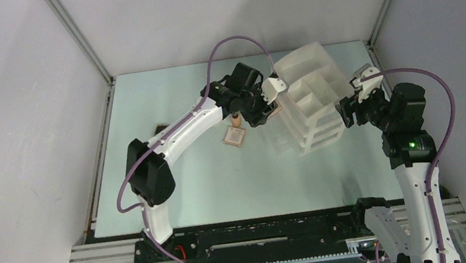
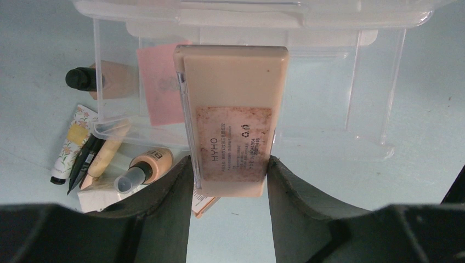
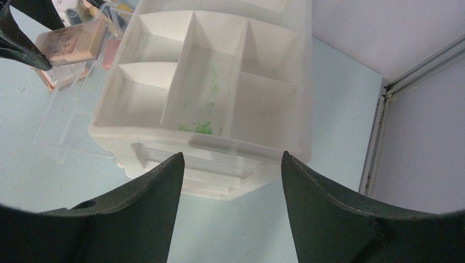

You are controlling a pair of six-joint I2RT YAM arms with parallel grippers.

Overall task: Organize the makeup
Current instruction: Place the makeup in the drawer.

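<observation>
My left gripper (image 2: 230, 164) is shut on a flat beige palette (image 2: 233, 109) with a worn label, held over the clear pulled-out drawer (image 2: 329, 82) of the white organizer (image 1: 307, 94). The right wrist view shows the same palette (image 3: 71, 41) at top left. A pink palette (image 2: 159, 85) and a black-capped beige bottle (image 2: 104, 79) show through the drawer's wall. To its left lie a floral tube (image 2: 71, 142), pencils (image 2: 85, 159), a beige bottle (image 2: 145, 167) and a white box (image 2: 98, 197). My right gripper (image 3: 230, 156) is open and holds nothing, just short of the organizer's (image 3: 219, 82) near corner.
Another flat palette (image 1: 236, 136) lies on the table below my left gripper (image 1: 261, 104). The organizer's top compartments (image 3: 203, 93) hold nothing but green smudges. The table's metal edge rail (image 3: 384, 115) and the wall run close on the right.
</observation>
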